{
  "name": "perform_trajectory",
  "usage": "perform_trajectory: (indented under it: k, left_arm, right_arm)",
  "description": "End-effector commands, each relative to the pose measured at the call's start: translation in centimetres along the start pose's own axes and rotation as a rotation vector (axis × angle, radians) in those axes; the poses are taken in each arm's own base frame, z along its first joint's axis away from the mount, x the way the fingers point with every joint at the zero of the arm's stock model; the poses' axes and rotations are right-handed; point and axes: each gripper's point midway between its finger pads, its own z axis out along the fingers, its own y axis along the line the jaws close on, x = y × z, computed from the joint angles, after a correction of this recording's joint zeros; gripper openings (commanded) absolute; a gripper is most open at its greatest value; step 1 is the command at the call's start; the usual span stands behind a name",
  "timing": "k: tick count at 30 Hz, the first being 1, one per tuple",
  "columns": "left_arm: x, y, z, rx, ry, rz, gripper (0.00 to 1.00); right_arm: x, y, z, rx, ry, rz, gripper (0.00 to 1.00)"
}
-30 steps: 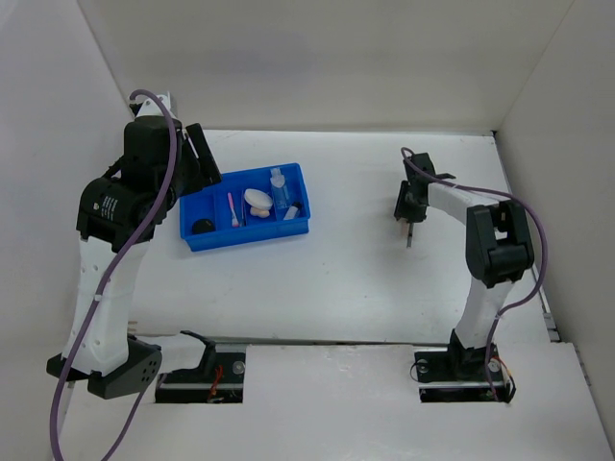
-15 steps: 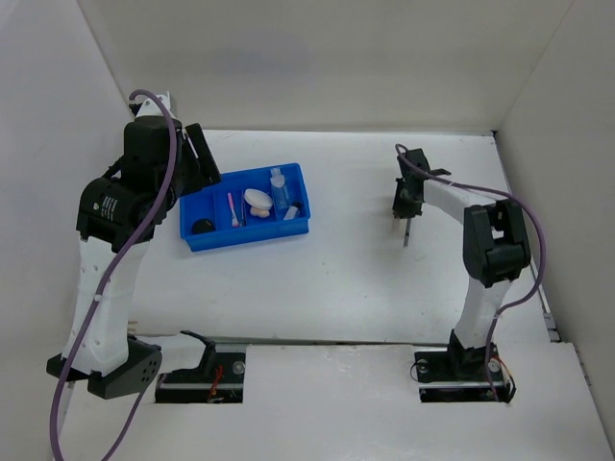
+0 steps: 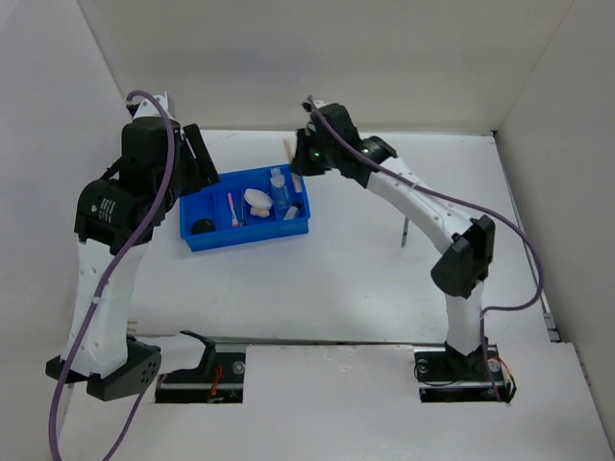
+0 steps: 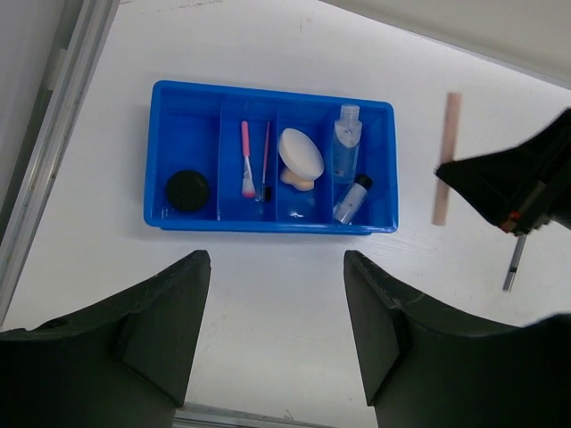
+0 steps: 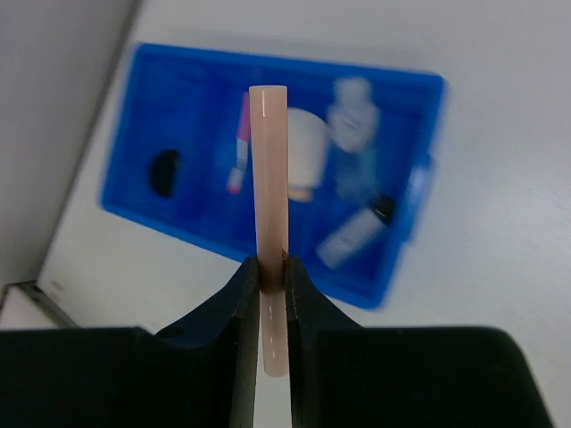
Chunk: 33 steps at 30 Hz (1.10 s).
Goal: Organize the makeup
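Note:
My right gripper (image 3: 300, 154) is shut on the beige stick (image 5: 269, 178) and holds it above the right end of the blue tray (image 3: 202, 245); the stick also shows in the left wrist view (image 4: 446, 156). In the tray lie a black round jar (image 4: 188, 190), pink-handled brushes (image 4: 246, 169), a white puff (image 4: 302, 150) on a peach sponge (image 4: 300, 183) and two clear bottles (image 4: 346, 143). A dark pencil (image 3: 405, 232) lies on the table to the right. My left gripper (image 4: 277, 339) is open and empty, high above the table near the tray's left side.
White walls close in the table at the back and both sides. A metal rail (image 4: 53, 134) runs along the left edge. The right arm's forearm (image 3: 413, 197) stretches across the table from its base (image 3: 461, 370).
My right arm has swung left from beside the dark pencil to above the tray's right end, with the beige stick in its jaws. The pencil stays on the table. The left arm is still.

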Motion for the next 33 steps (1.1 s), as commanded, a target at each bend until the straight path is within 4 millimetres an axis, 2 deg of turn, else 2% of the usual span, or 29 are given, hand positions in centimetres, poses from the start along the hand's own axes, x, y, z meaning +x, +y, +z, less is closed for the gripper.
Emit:
perform_trajectory:
  k: [1, 2, 3, 4, 5, 8, 9, 11, 12, 13, 14, 15, 16, 18, 22, 26, 28, 29, 31, 32, 33]
  left_arm:
    - [-1.3, 0.5, -1.9, 0.019, -0.065, -0.021, 0.58]
    - [-1.3, 0.3, -1.9, 0.027, -0.061, -0.021, 0.58]
    - [-1.3, 0.3, -1.9, 0.027, -0.061, -0.021, 0.58]
    - [-1.4, 0.4, -2.2, 0.031, -0.069, -0.025, 0.58]
    - [-1.4, 0.4, -2.2, 0.031, -0.069, -0.025, 0.58]
    - [-1.3, 0.8, -2.6, 0.02, -0.074, -0.025, 0.58]
    - [-1.1, 1.0, -2.6, 0.016, -0.065, -0.021, 0.58]
    - [-1.1, 1.0, -2.6, 0.016, -0.065, -0.021, 0.58]
    - [-0.9, 1.1, -2.6, 0.012, -0.058, -0.018, 0.58]
    - [-0.9, 1.1, -2.6, 0.012, -0.057, -0.018, 0.58]
    - [-0.9, 1.1, -2.6, 0.012, -0.057, -0.018, 0.58]
    - [-0.9, 1.1, -2.6, 0.012, -0.057, -0.018, 0.58]
    - [-0.9, 1.1, -2.6, 0.012, -0.057, -0.018, 0.58]
    - [-0.7, 1.2, -2.7, 0.011, -0.056, -0.017, 0.58]
    - [-0.1, 1.1, -2.3, 0.012, -0.036, -0.019, 0.58]
    - [0.2, 1.4, -2.7, 0.007, -0.027, -0.015, 0.58]
    - [0.2, 1.4, -2.7, 0.007, -0.027, -0.015, 0.58]
    - [0.4, 1.7, -2.7, -0.006, -0.022, -0.011, 0.58]
    - [0.6, 1.8, -2.7, -0.01, -0.015, -0.008, 0.58]
    - [0.6, 1.8, -2.7, -0.01, -0.015, -0.007, 0.58]
    - [0.6, 1.8, -2.7, -0.01, -0.015, -0.007, 0.58]
  right_arm:
    - [0.8, 6.1, 2.6, -0.102, 0.037, -0.035, 0.05]
    - [1.7, 7.9, 2.9, -0.128, 0.064, -0.052, 0.05]
    - [1.5, 9.2, 3.4, -0.168, 0.064, -0.058, 0.05]
    - [-0.2, 10.7, 3.0, -0.22, 0.022, -0.058, 0.05]
    - [0.9, 11.4, 4.6, -0.24, 0.044, -0.055, 0.05]
    - [1.1, 13.6, 6.0, -0.323, 0.034, -0.035, 0.07]
    - [0.3, 14.5, 6.2, -0.364, 0.001, -0.009, 0.07]
    - [0.6, 15.6, 6.8, -0.426, 0.009, 0.008, 0.08]
    - [0.6, 16.1, 7.7, -0.46, -0.007, 0.013, 0.08]
    - [1.3, 16.7, 8.1, -0.476, 0.005, 0.019, 0.08]
    - [1.1, 17.6, 8.1, -0.496, -0.012, 0.013, 0.08]
    - [1.8, 17.3, 9.3, -0.492, -0.004, 0.014, 0.1]
    - [1.7, 18.1, 9.3, -0.511, -0.021, 0.007, 0.1]
    - [1.9, 18.1, 10.0, -0.513, -0.02, 0.019, 0.11]
    - [3.0, 17.9, 12.7, -0.512, -0.025, 0.06, 0.11]
    - [2.9, 17.9, 14.5, -0.518, -0.066, 0.083, 0.13]
    - [2.8, 18.0, 14.7, -0.524, -0.075, 0.082, 0.19]
    - [3.3, 17.8, 15.2, -0.519, -0.064, 0.092, 0.36]
    - [3.1, 17.9, 15.2, -0.524, -0.071, 0.091, 0.53]
    - [2.1, 18.3, 14.0, -0.533, -0.085, 0.09, 0.64]
    - [1.1, 18.6, 13.2, -0.533, -0.11, 0.083, 0.67]
